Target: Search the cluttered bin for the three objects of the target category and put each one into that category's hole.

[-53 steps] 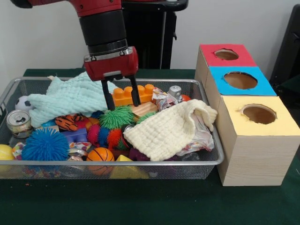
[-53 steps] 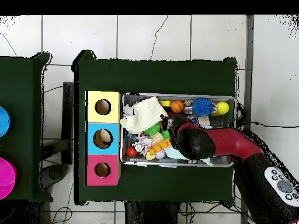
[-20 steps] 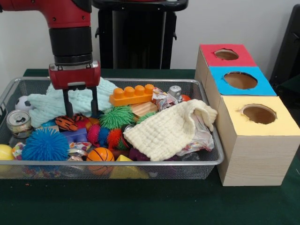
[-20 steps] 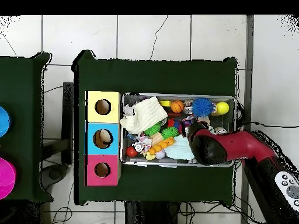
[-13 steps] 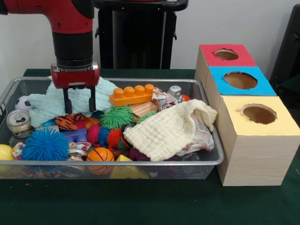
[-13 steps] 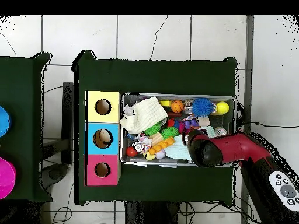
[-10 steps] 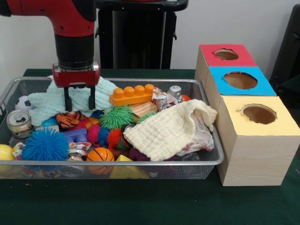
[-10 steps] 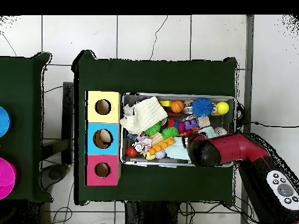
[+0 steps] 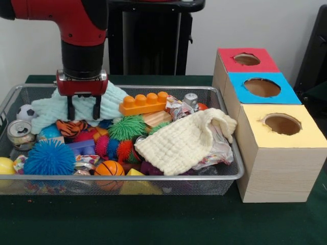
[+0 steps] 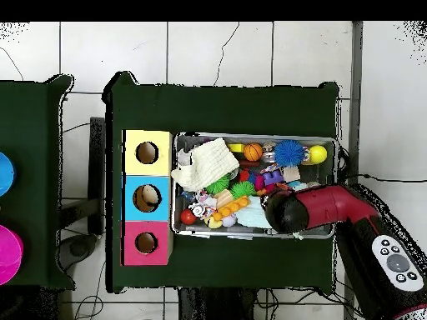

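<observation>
A wire bin (image 9: 153, 177) holds a jumble of toys, cloths and cans. My gripper (image 9: 83, 109) hangs open at the bin's back left, with its fingertips (image 9: 70, 110) against a pale blue cloth (image 9: 48, 109) and nothing clamped between them. Just below sits a tiger-striped ball (image 9: 70, 127). An orange brick (image 9: 145, 103), a green spiky ball (image 9: 127, 127), a blue spiky ball (image 9: 49, 158) and a small basketball (image 9: 109, 168) lie around it. In the overhead view the arm (image 10: 288, 210) hides the gripper.
Three boxes with holes stand right of the bin: red top (image 9: 247, 59), blue top (image 9: 261, 87), yellow top (image 9: 282, 124). A cream cloth (image 9: 184, 140) covers the bin's right side. A can (image 9: 19, 133) and a yellow ball (image 9: 5, 166) sit at the left end.
The gripper has moved from the orange brick to the bin's left, then back toward the far wall. The blue cloth's edge shifted back, baring more of the blue ball beside the tiger-striped one.
</observation>
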### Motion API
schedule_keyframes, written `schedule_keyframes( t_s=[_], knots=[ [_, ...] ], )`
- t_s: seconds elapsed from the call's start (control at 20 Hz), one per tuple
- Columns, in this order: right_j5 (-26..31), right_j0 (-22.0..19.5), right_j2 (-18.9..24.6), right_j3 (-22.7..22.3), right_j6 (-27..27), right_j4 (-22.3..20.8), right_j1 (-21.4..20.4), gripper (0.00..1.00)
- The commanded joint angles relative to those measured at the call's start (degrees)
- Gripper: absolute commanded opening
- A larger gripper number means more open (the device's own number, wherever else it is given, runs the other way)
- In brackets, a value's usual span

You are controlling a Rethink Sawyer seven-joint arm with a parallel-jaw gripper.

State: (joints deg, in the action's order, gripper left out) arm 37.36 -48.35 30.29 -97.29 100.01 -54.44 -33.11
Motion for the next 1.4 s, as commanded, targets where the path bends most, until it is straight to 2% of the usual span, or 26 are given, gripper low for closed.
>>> schedule_keyframes(
  t_s=[0.05, 0.35, 0.6, 0.9, 1.25, 1.4],
  knots=[
    [9.5, 0.1, -6.2, 4.0, -11.6, -4.1, 1.4, 1.0],
    [9.6, -0.5, -5.3, 3.3, -14.2, -2.0, -2.0, 1.0],
    [7.9, -0.4, -3.2, 2.7, -15.1, -0.6, -2.9, 1.0],
    [0.9, -2.2, -0.3, 0.8, -11.8, 0.7, -4.1, 1.0],
    [-10.7, -4.5, 0.5, -0.7, -6.8, -3.2, -0.7, 1.0],
    [-11.8, -4.4, -0.1, -0.6, -6.2, -3.5, -0.5, 1.0]
  ],
)
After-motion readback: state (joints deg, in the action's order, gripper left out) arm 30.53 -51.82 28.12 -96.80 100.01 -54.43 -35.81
